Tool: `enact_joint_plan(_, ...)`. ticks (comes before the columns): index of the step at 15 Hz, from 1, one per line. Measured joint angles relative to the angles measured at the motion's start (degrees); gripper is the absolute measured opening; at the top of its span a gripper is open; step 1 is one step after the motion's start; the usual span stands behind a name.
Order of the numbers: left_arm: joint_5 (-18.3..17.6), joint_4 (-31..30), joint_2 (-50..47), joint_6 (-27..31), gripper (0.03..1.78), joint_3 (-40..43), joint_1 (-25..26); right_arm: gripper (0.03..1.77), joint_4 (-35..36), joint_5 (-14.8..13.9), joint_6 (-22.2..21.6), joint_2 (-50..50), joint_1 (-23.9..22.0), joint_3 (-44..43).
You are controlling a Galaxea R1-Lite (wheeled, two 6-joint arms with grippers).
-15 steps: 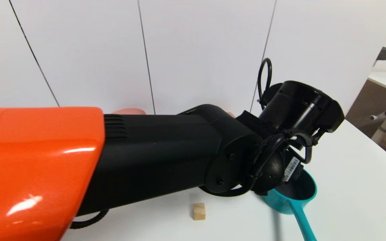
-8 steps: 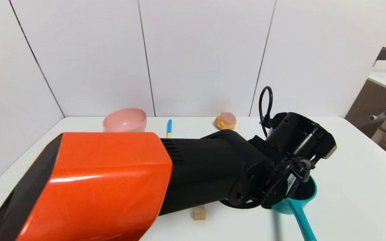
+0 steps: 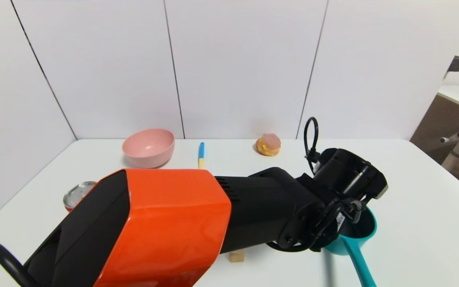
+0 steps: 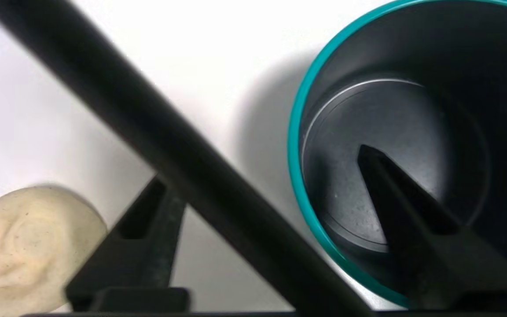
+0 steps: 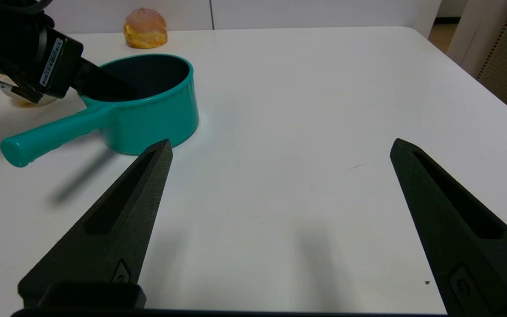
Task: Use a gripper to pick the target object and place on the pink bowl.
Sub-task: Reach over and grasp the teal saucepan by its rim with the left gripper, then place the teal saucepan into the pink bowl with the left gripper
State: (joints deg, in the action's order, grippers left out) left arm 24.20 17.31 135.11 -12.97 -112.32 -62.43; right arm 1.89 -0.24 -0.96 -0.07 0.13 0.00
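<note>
I note the left arm's orange shell (image 3: pixel 165 223) reads as glossy plastic with bright highlights; the black housing (image 3: pixel 265 211) beyond it is matt. The left gripper (image 4: pixel 262 176) fingers (image 4: pixel 412 229) look like matt black plastic with a faintly grainy surface, as do the right gripper (image 5: pixel 280 149) fingers (image 5: pixel 117 220). The teal saucepan (image 5: pixel 148 110) outside is smooth, satin plastic-like; its inside (image 4: pixel 390 163) is dark, matt and finely speckled. At 11 o'clock of the table (image 3: pixel 412 223), smooth matt white, I see the pink bowl (image 3: pixel 148 147), smooth with a soft sheen. The small block (image 3: pixel 236 256) at 6 o'clock looks like raw wood. The can top (image 3: pixel 77 193) at 9 o'clock looks metallic and shiny.
</note>
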Motion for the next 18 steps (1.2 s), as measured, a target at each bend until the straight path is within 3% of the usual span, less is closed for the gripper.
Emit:
enact_joint_plan(4, 0.0, 0.0, 0.3, 0.1, 0.8, 0.0, 0.5, 1.71, 0.0, 0.0, 0.0, 0.0, 0.0, 0.0)
enact_joint_plan(5, -0.1, 0.0, 0.3, 0.2, 0.6, 0.0, 0.6, 1.71, 0.0, 0.0, 0.0, 0.0, 0.0, 0.0)
enact_joint_plan(6, -0.2, -0.3, 0.2, 0.2, 0.13, -0.2, 0.6, 1.71, 0.0, 0.0, 0.0, 0.0, 0.0, 0.0)
enact_joint_plan(14, -0.1, 0.4, -6.7, 0.7, 0.12, 0.0, 1.3, 1.71, 0.0, 0.0, 0.0, 0.0, 0.0, 0.0)
enact_joint_plan(18, 0.0, 2.6, -15.4, 2.4, 0.12, 1.0, 6.6, 1.71, 0.0, 0.0, 0.0, 0.0, 0.0, 0.0)
